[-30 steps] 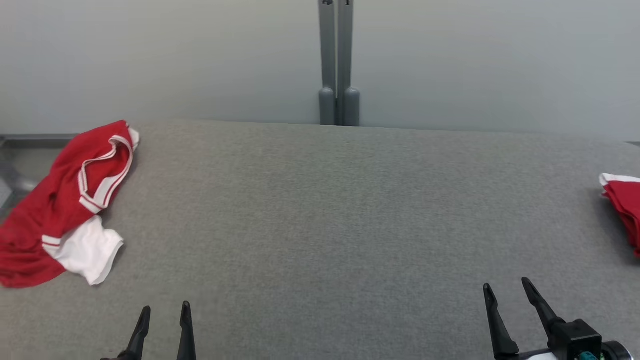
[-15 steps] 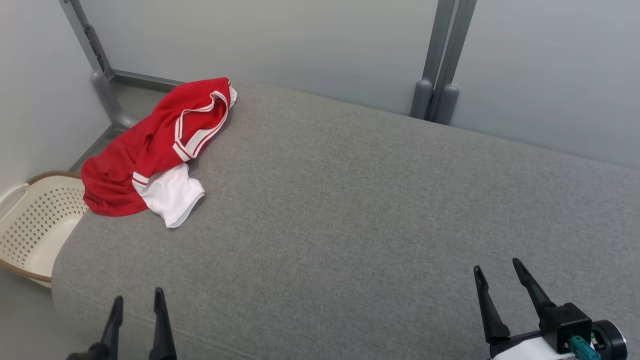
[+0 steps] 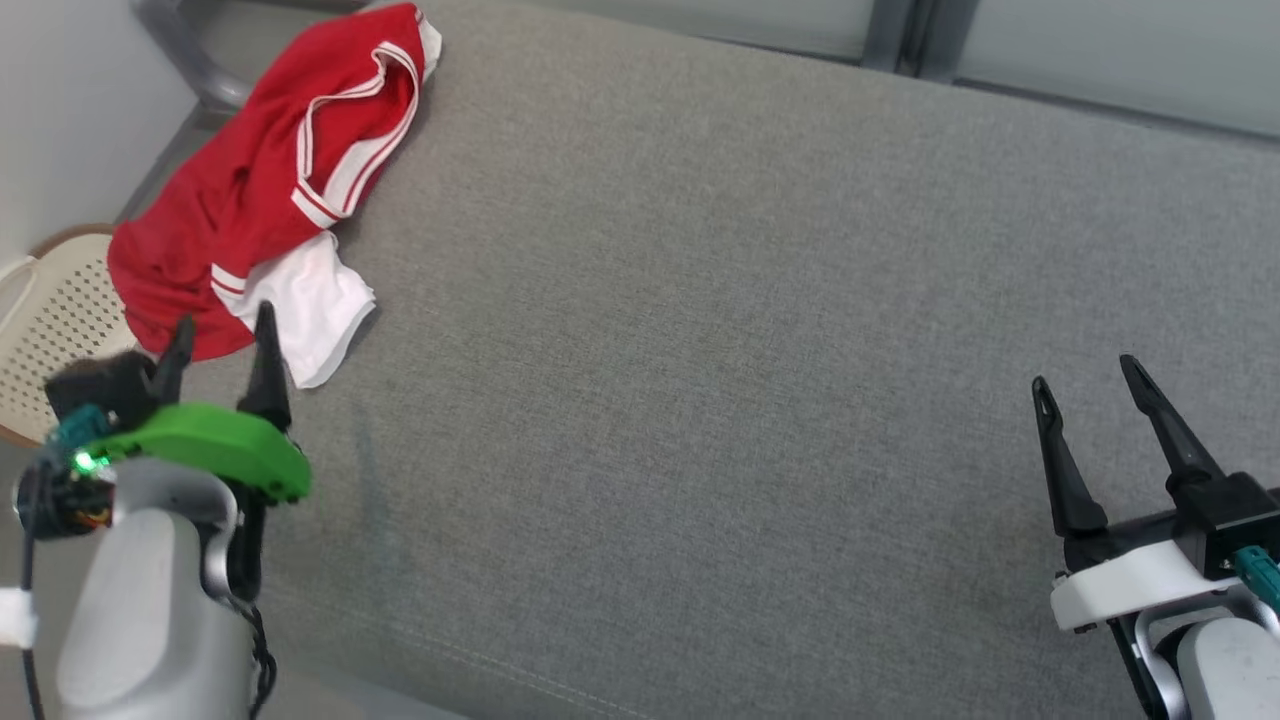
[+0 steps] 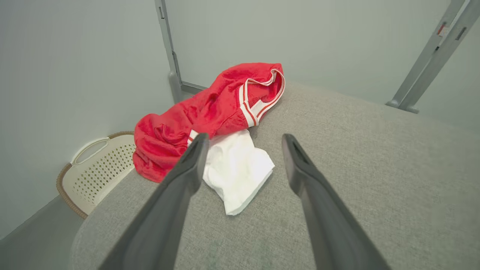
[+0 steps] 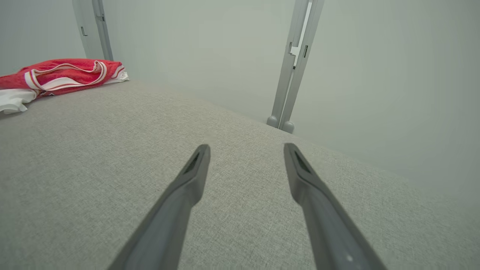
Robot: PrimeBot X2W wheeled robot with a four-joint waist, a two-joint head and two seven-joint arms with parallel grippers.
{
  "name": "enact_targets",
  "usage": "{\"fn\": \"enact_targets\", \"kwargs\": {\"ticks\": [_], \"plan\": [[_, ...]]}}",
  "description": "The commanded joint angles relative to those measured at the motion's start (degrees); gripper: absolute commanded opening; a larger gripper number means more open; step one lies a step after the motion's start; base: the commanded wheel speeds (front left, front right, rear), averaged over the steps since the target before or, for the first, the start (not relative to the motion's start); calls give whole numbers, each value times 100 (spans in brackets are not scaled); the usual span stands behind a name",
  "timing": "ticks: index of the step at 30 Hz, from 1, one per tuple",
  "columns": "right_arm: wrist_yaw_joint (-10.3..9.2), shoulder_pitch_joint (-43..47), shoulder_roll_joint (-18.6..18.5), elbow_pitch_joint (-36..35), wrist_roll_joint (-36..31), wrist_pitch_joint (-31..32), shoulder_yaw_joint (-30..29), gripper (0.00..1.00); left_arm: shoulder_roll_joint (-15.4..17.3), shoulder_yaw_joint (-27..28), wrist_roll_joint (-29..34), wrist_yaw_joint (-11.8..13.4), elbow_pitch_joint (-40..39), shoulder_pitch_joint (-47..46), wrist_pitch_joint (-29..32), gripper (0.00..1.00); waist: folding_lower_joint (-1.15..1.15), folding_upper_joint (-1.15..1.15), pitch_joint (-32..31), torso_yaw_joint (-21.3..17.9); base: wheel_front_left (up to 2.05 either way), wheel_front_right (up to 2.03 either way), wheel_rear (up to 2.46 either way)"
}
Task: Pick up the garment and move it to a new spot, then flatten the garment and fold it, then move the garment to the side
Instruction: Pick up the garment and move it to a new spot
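Observation:
A crumpled red garment (image 3: pixel 240 190) with white trim and a white sleeve lies at the left end of the grey padded table (image 3: pixel 700 300), partly over its edge. It also appears in the left wrist view (image 4: pixel 210 112) and far left in the right wrist view (image 5: pixel 56 75). My left gripper (image 3: pixel 225 335) is open just short of the white sleeve, its fingertips near the cloth but apart from it, and nothing is between them (image 4: pixel 242 138). My right gripper (image 3: pixel 1085 375) stands open over bare table at the right (image 5: pixel 245 148).
A cream perforated laundry basket (image 3: pixel 50 320) stands on the floor off the table's left end, also in the left wrist view (image 4: pixel 95 165). Grey wall panels and metal posts (image 5: pixel 292 63) rise behind the table. The table's rounded front edge runs close to my arms.
The head camera has turned left and tilted down, so the whole picture shifted. My left arm has reached toward the garment. Both grippers stay open.

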Motion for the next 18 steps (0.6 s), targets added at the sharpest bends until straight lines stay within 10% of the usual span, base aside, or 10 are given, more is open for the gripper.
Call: {"fn": "enact_targets", "kwargs": {"ticks": [1,18], "plan": [[-8,-188,-76,-38,35,-15,21,100,80,62,-24,107,195,-447,97,100,0,0,1600,-892,0,0,0],[-8,-322,-362,-133,174,-14,-6,100,943,549,-87,1122,2953,-2375,510,100,0,0,2052,-1341,0,0,0]]}}
